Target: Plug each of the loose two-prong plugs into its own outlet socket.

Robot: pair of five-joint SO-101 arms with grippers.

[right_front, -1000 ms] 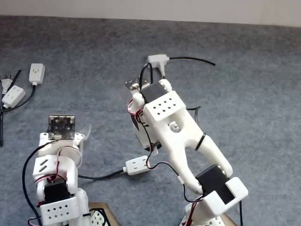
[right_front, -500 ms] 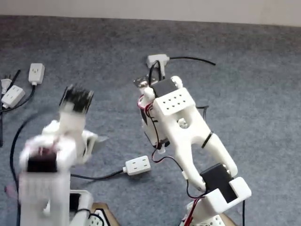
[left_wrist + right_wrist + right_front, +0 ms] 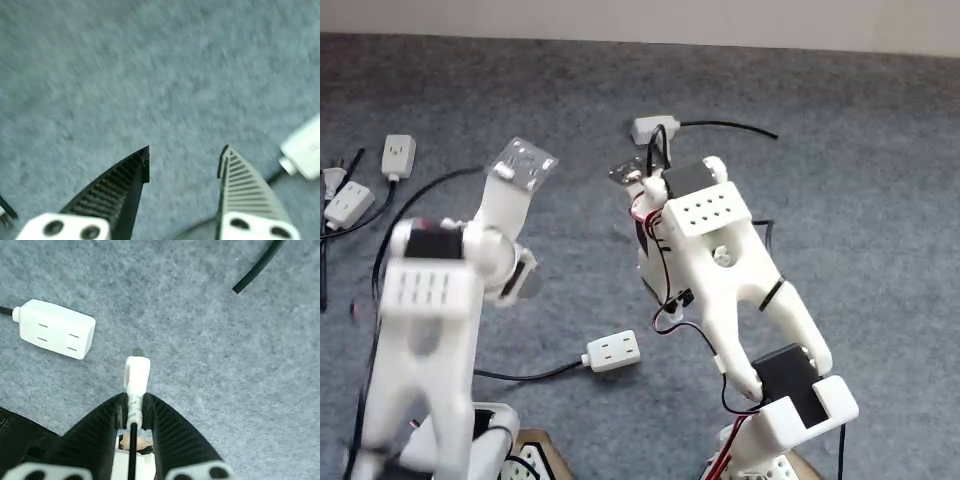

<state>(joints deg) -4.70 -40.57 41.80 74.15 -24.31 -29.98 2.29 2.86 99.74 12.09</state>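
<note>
Because the plug (image 3: 136, 371) is a small hard-plastic body on a thin black cord (image 3: 131, 450), it should handle as light and stiff. Its smooth sides could slip, and its two thin prongs could bend if pushed in askew.

The right gripper (image 3: 134, 401) has its jaws closed on the flat sides of the plug's rear half. The cord runs back between them and the front half stands free. That looks the right place to hold, clear of the prongs.

The plug's long axis lies in line with the jaws. Its prongs lead away from the wrist and slant down at the grey carpet of the bench (image 3: 240, 365), which it hangs above.

Near it lies a socket (image 3: 55, 330), slots face up, with its long axis crossways to the plug's. The plug would probably need tipping upright over the slots before it goes in.

In the high view a white block (image 3: 612, 350) on a black lead lies at 7 o'clock of that arm's wrist. A far socket (image 3: 398, 155) sits at 10 o'clock of the view.

The left gripper (image 3: 185, 155) hangs over the carpet, jaws partly open and empty.
</note>
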